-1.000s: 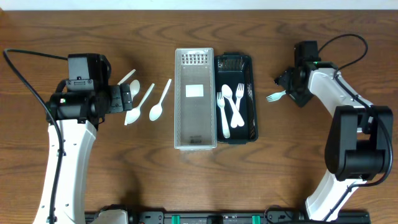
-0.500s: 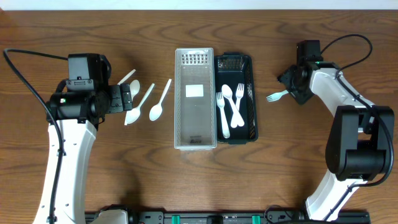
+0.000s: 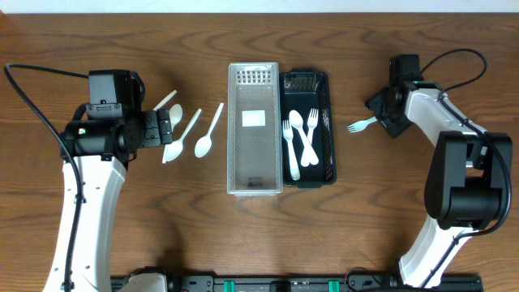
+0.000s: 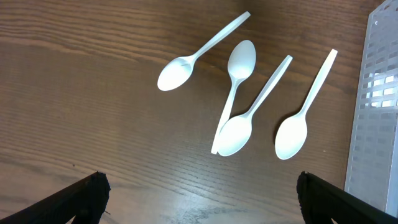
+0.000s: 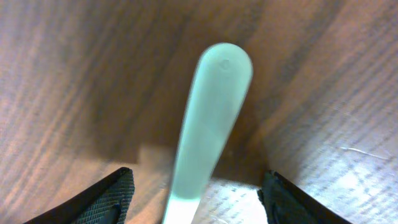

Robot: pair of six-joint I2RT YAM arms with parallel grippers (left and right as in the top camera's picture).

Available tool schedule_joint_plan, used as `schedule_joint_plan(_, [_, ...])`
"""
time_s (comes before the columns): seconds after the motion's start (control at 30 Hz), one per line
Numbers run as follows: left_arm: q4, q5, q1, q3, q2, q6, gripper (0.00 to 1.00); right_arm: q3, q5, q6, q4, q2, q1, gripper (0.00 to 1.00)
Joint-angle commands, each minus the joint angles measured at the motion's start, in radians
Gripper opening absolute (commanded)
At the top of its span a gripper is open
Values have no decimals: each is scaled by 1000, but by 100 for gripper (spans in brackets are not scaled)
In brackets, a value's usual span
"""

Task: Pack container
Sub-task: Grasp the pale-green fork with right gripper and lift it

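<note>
A white plastic fork (image 3: 360, 125) lies on the counter (image 3: 454, 49), well right of the black tray (image 3: 326, 91). Its handle is straddled by the right pincer (image 5: 199, 196), spread apart and not clamped. Fork pickup is judged to be in hand, and closing on the handle is called for next. The left pincer (image 4: 199, 202) is likewise spread, above the spoons (image 4: 239, 118).

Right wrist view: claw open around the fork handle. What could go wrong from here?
1. The right claw straddles the fork near the end of its handle. A grip that far out may let the fork swing or slip.
2. The handle lies flat on the table, so the claw may scrape the wood or close above the handle.
3. On the left, two spoons overlap. Lifting one could drag the other.
</note>
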Motion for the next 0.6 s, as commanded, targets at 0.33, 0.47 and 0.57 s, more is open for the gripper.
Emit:
schedule_joint_plan(0.33, [-3,2,5,19,7,13,98,-2,208,-178,-216,42,-14,50])
schedule_joint_plan(0.47, [-3,2,5,19,7,13,98,-2,216,-193,-238,42,-14,27])
schedule_joint_plan(0.57, [-3,2,5,19,7,13,98,-2,213,-193,-247,42,-14,17])
